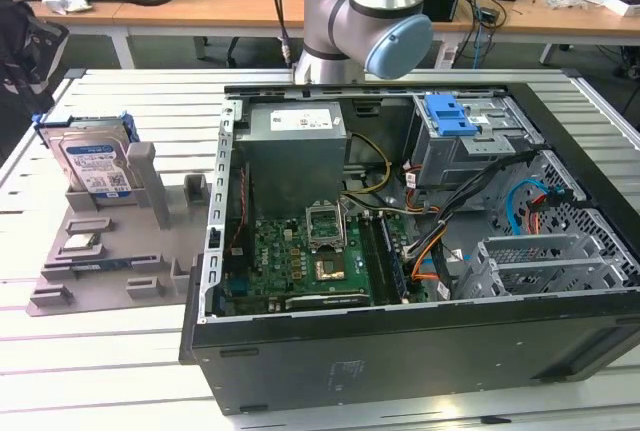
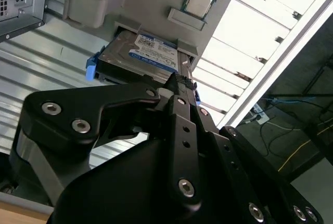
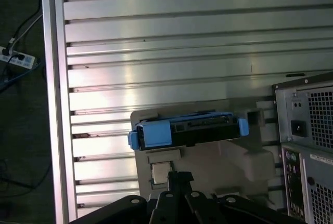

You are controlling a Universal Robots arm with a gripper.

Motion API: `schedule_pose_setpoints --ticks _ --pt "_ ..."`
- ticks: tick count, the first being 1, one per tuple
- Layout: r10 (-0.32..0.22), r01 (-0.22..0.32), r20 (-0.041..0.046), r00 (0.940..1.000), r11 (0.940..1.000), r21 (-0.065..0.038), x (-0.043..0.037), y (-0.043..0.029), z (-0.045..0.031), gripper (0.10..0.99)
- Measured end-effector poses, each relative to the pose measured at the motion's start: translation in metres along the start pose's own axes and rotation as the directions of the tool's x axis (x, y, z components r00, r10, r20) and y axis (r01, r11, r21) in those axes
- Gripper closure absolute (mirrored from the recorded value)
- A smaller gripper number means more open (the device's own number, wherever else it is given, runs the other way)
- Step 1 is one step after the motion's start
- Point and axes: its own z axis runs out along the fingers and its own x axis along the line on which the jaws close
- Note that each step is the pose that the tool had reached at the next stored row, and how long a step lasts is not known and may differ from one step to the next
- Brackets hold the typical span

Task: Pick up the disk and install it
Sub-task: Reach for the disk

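Standing on edge in grey plastic fixture [image 1: 112, 273], blue-framed silver disk [image 3: 187, 129] w/ white-blue label [image 2: 156, 53] is sitting unobstructed above; black gripper [image 2: 179, 82] is hovering apart, closed and empty.

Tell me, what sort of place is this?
Probably a robotics lab or test workshop: a robot arm stands behind an open computer case on a slotted metal table, the disk sits in a grey holder, and cable-strewn desks line the back.
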Motion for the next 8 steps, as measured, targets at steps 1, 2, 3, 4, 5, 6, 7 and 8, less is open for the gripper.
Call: schedule_pose_setpoints --ticks 1,2,3,4,5,6,7,8 --pt "0.000 0.000 0.0002 1.0000 1.0000 0.001 0.0006 0.0011 0.0017 0.980" --pt "0.000 0.000 0.0004 1.0000 1.0000 0.003 0.0014 0.0018 0.0029 0.980" --pt "0.000 0.000 0.0003 1.0000 1.0000 0.005 0.0035 0.0027 0.0049 0.980" --pt "0.000 0.000 0.0004 1.0000 1.0000 0.005 0.0045 0.0031 0.0059 0.980" --pt "0.000 0.000 0.0004 1.0000 1.0000 0.006 0.0056 0.0034 0.0068 0.980" --pt "0.000 0.000 0.0004 1.0000 1.0000 0.007 0.0070 0.0038 0.0077 0.980" --pt "0.000 0.000 0.0004 1.0000 1.0000 0.008 0.0078 0.0040 0.0084 0.980" --pt "0.000 0.000 0.0004 1.0000 1.0000 0.008 0.0084 0.0042 0.0091 0.980"
